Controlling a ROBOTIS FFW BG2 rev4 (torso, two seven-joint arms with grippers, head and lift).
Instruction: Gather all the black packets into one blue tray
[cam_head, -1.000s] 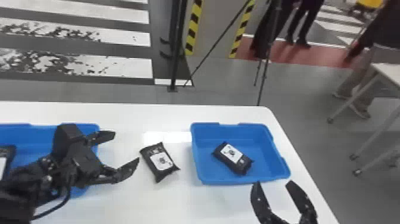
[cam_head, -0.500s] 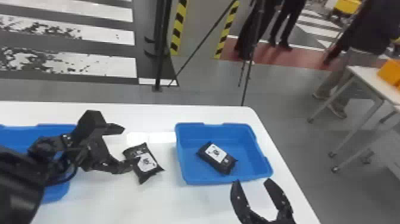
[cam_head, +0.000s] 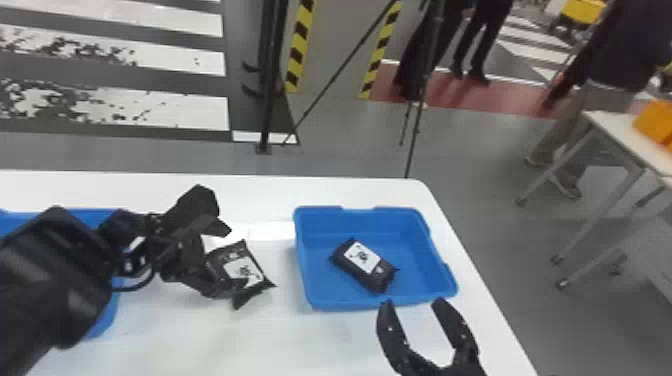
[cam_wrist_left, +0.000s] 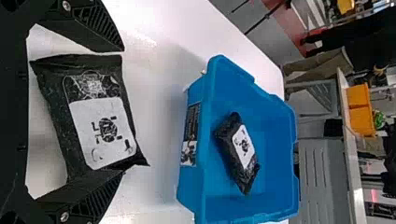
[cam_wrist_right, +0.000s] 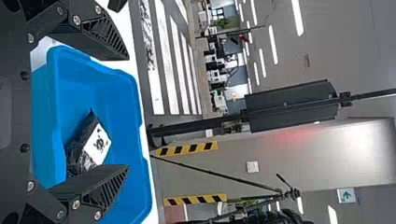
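Black packet (cam_head: 246, 266) lies below the parted fingers of the left pincer (cam_head: 237, 258), bare surface (cam_head: 287, 295) separating it from the blue tray (cam_head: 299, 260). Near that tray's edge, the right pincer (cam_head: 414, 301) gapes; a second packet (cam_head: 364, 262) lies inside.

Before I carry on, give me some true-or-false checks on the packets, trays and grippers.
1. The table packet lies below the left gripper's fingers. True.
2. The right-hand tray is empty. False: the right-hand tray holds one black packet.
3. The right gripper is clamped on a packet. False: the right gripper is open and holds nothing.
4. The table packet's white label shows. True.
5. The table packet is already in a tray. False: it lies on the white table.
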